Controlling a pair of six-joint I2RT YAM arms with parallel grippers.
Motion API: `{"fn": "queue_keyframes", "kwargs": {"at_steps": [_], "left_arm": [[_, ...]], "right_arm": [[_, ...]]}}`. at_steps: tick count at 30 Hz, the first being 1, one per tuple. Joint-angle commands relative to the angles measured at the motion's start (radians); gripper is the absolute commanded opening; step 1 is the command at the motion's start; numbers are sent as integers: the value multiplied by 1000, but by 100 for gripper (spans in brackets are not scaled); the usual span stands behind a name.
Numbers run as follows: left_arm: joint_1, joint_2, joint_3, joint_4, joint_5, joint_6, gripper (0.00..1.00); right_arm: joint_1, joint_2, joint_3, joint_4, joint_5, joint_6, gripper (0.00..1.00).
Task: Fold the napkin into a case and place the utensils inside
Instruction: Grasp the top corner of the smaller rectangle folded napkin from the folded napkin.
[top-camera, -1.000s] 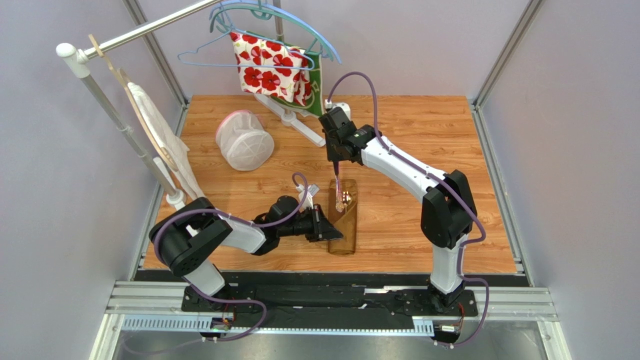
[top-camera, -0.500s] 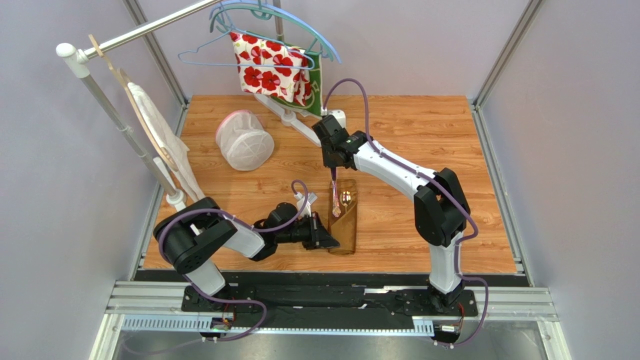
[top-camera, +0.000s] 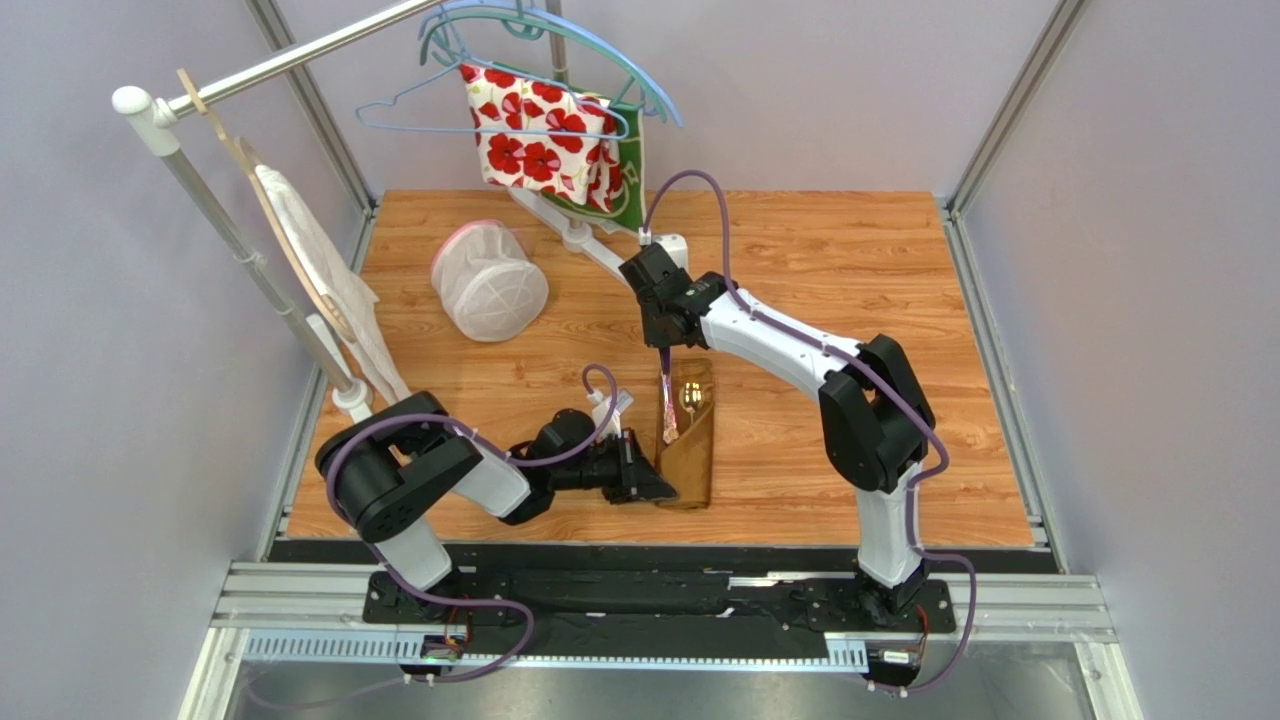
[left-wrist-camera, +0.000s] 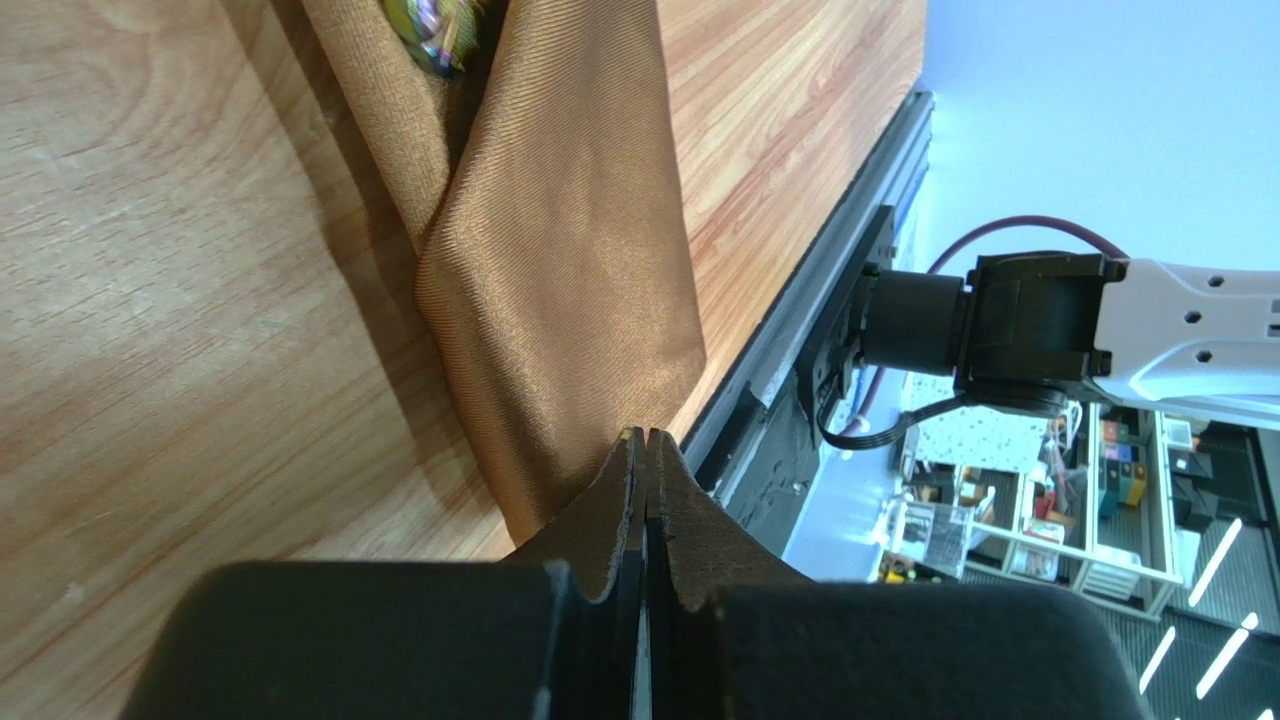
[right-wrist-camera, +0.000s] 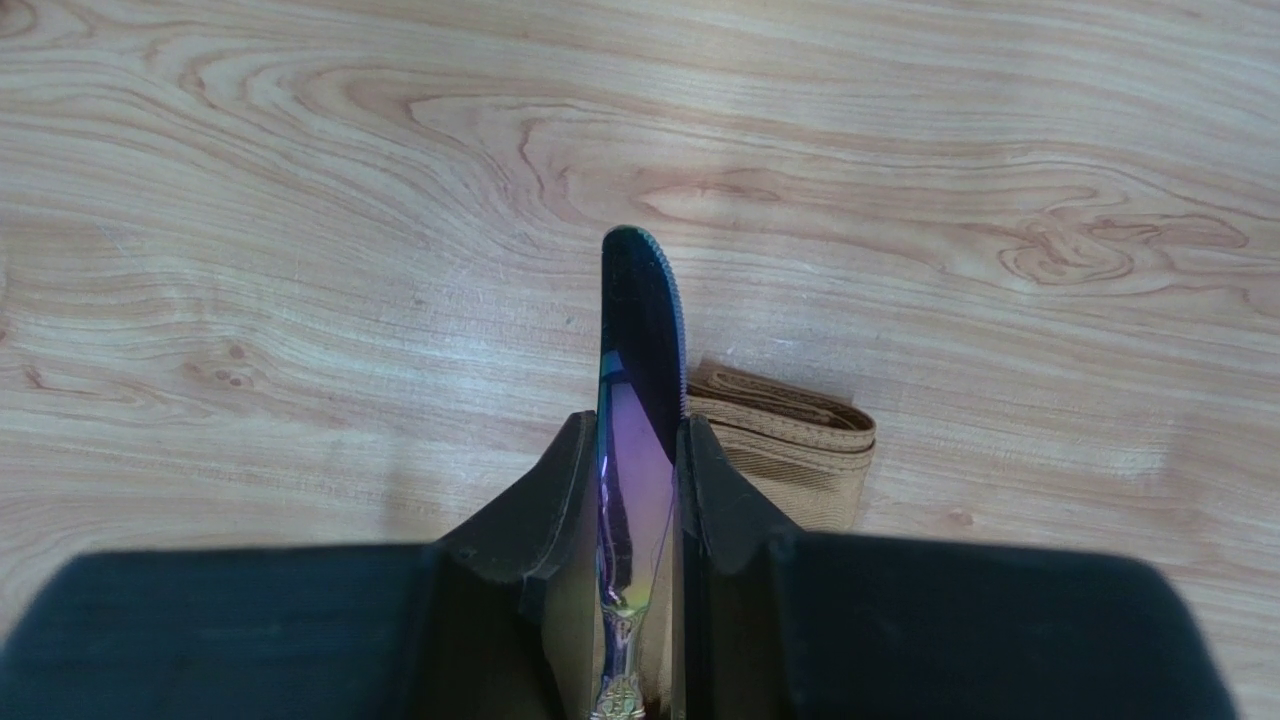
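The right gripper (top-camera: 666, 357) hangs above the far end of the case (top-camera: 694, 450), its fingers pinching the purple-pink knife (top-camera: 666, 402) by the blade. The left gripper (top-camera: 649, 483), fingers pressed together, sits at the case's near left corner. Whether it has cloth caught between its tips cannot be told from here.

The golden-brown satin lies folded into a narrow pouch on the wooden table (top-camera: 902, 270). The gold bowl of the spoon (top-camera: 691, 396) shows at the case's far opening. In the right wrist view the blade juts out past the fingertips (right-wrist-camera: 559, 477) over bare wood, with the case's stitched far end (right-wrist-camera: 784, 438) just to its right, while the knife's handle end is at the pouch mouth, over the opening.

The risk from here is a miss. If the handle comes down off line, it could snag the hem and shove the slippery satin. If the left gripper's hold on the near corner gives, the fold could spring open and spill the spoon.
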Motion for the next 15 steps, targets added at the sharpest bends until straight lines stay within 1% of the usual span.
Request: {"fn": "queue_keyframes", "kwargs": {"at_steps": [1, 15], "left_arm": [[-6, 19, -12, 56, -12, 4, 0], [-6, 84, -28, 97, -31, 7, 0]], "right_arm": [[6, -6, -5, 18, -5, 39, 0], [25, -47, -49, -65, -34, 96, 0]]}}
